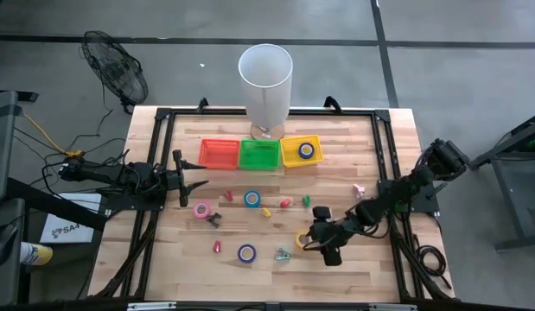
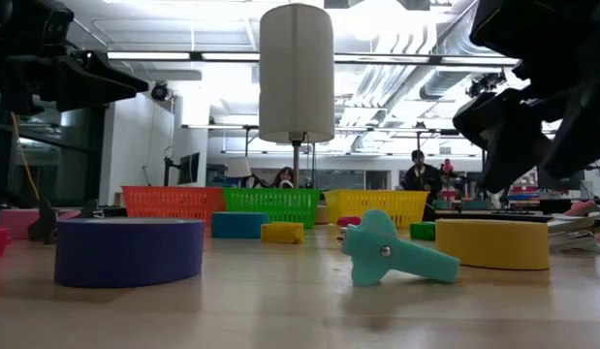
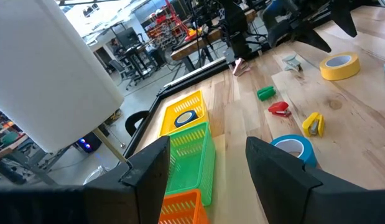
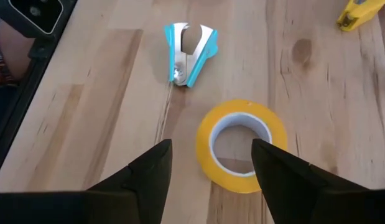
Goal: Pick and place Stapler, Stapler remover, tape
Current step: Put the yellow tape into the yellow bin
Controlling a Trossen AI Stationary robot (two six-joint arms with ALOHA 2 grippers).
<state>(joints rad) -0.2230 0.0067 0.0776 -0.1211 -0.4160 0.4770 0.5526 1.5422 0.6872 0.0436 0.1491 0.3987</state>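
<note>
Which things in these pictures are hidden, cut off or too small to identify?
- High view: the right gripper covers part of the yellow tape roll.
- Low view: the purple tape roll hides the table behind it; the yellow tape roll's hole is not visible.
- High view: small red pieces are too small to tell stapler from remover.
- Left wrist view: the orange basket is cut off by the edge.

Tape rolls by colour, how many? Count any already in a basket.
Blue tape: 2, the second in the yellow basket
Purple tape: 1
Pink tape: 1
Yellow tape: 1
Total: 5
</note>
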